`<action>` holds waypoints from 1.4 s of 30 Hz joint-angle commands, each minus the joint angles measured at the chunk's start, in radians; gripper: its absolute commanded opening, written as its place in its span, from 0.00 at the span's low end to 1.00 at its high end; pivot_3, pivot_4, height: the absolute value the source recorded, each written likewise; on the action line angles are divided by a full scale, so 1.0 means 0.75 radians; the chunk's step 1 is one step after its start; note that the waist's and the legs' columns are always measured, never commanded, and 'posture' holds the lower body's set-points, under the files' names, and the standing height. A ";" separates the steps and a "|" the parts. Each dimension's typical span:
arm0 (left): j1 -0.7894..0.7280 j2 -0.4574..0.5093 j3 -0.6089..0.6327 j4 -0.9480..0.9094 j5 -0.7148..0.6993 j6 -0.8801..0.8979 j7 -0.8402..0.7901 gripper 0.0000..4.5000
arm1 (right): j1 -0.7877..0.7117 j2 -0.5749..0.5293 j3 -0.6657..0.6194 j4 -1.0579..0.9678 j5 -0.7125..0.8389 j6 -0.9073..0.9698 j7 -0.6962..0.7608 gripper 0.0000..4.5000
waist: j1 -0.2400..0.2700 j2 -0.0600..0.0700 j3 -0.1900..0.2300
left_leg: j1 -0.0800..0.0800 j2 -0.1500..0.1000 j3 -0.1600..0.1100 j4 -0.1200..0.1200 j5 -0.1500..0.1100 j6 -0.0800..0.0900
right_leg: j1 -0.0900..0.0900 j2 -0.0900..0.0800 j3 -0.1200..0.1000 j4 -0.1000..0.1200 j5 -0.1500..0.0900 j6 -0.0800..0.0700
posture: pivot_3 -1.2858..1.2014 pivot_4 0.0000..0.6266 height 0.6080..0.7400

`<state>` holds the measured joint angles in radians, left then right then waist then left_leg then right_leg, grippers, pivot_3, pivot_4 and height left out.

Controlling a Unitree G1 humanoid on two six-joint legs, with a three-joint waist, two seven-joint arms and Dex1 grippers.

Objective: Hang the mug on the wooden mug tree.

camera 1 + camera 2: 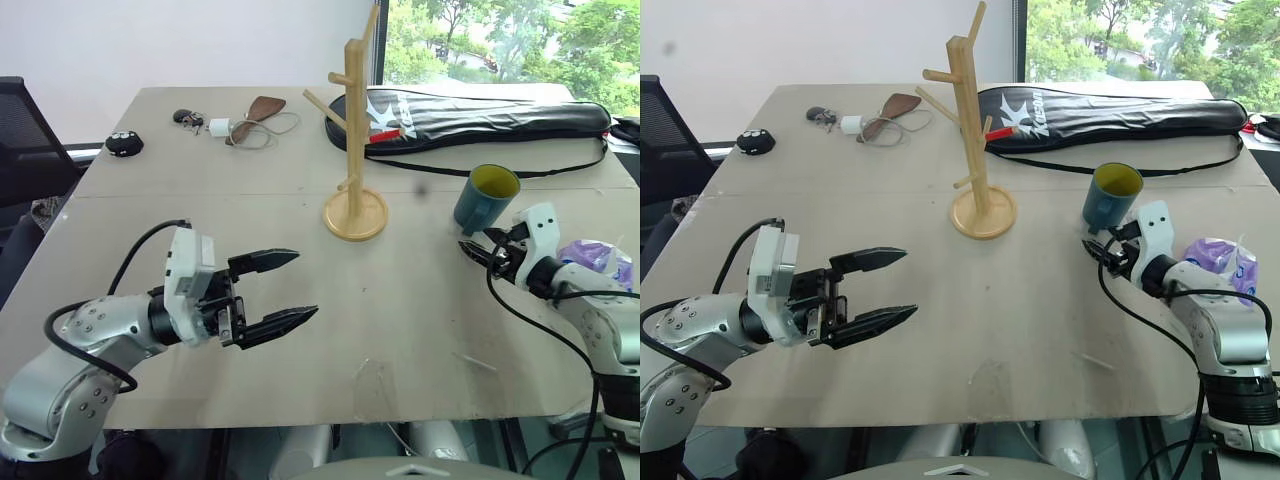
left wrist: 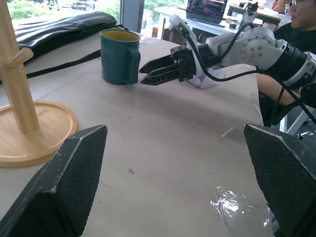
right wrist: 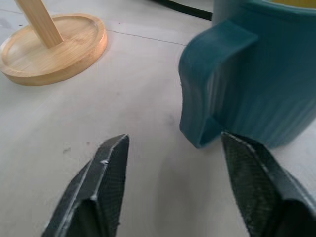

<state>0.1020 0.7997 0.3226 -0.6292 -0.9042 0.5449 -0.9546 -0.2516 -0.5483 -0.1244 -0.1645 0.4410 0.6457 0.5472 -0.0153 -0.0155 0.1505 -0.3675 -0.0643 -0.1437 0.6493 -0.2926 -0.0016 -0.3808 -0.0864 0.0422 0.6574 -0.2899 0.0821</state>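
- The mug (image 1: 487, 197) stands upright on the table (image 1: 300, 300), right of the wooden mug tree (image 1: 353, 150) and well apart from it; its yellow inside shows from above.
- The right gripper (image 1: 478, 250) sits low just in front of the mug with its fingers spread, gripping nothing.
- The right wrist view adds what the head views lack — the mug's handle faces the gripper and lies just ahead of the gap between the two fingers (image 3: 106, 182), not yet between them.
- The left wrist view shows the same approach from the side: the black fingertips stop just short of the handle, at the mug's foot.
- The left gripper (image 1: 285, 290) hovers over the table's near left, jaws wide apart and empty, pointing across toward the right.
- The tree's top peg is cut off by the frame edge in the head views; the wrist views give only its round base and lower post.
- A long black bag (image 1: 480, 118) lies behind the tree — its far end stops just inside the frame. A purple wrapper (image 1: 598, 262) is half hidden by the right arm.
- Small dark items at the far left of the table are hard to make out.
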 commanded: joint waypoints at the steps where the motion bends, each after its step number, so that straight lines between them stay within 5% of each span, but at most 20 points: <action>1: 0.016 0.006 0.035 -0.064 -0.002 -0.020 0.014 1.00 | -0.046 0.007 0.009 0.042 -0.016 -0.073 0.043 0.71 | 0.000 0.000 0.000 | 0.000 0.000 0.000 0.000 0.000 0.000 | 0.000 0.000 0.000 0.000 0.000 0.000 | 0.52 0.24 0.99; 8: 0.073 0.002 0.074 -0.079 0.012 -0.041 0.027 1.00 | -0.096 0.025 0.023 0.143 -0.058 -0.150 0.059 0.71 | 0.000 0.000 0.000 | 0.000 0.000 0.000 0.000 0.000 0.000 | 0.000 0.000 0.000 0.001 0.000 0.000 | 0.52 0.24 0.99; 15: 0.137 -0.011 0.103 -0.043 0.040 -0.086 0.005 1.00 | -0.128 0.026 0.013 0.209 -0.066 -0.209 0.092 0.02 | -0.001 0.001 0.000 | 0.000 0.000 0.000 0.000 0.000 0.000 | 0.000 0.000 0.000 0.000 0.000 0.000 | 0.52 0.24 0.99; 25: 0.153 -0.060 0.159 -0.003 0.027 -0.133 0.017 1.00 | -0.229 -0.059 -0.024 -0.033 0.099 -0.075 0.203 0.01 | -0.003 0.003 0.002 | 0.000 0.000 0.000 0.000 0.000 0.000 | 0.000 0.000 0.000 0.000 0.000 0.000 | 0.52 0.24 0.99; 31: 0.149 -0.140 0.270 -0.007 -0.038 -0.185 0.049 1.00 | -0.570 -0.095 0.066 -0.214 0.266 0.251 0.183 0.01 | -0.006 0.004 0.003 | 0.000 0.001 0.000 0.000 0.000 0.000 | -0.001 0.000 0.000 0.000 0.000 0.000 | 0.52 0.24 0.99; 42: 0.222 -0.198 0.326 -0.072 -0.068 -0.248 0.071 1.00 | -0.865 -0.088 0.200 -0.031 0.280 0.409 0.273 0.01 | 0.003 0.001 0.001 | -0.017 0.000 -0.003 0.005 0.000 0.000 | -0.014 -0.002 -0.003 0.000 0.001 0.000 | 0.52 0.24 0.99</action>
<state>0.2661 0.6545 0.5532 -0.6469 -0.9432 0.3828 -0.9101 -0.8739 -0.5928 0.0275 -0.1840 0.6672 0.9716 0.7240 -0.0131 -0.0144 0.1516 -0.3808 -0.0646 -0.1456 0.6532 -0.2926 -0.0017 -0.3922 -0.0881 0.0400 0.6578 -0.2894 0.0819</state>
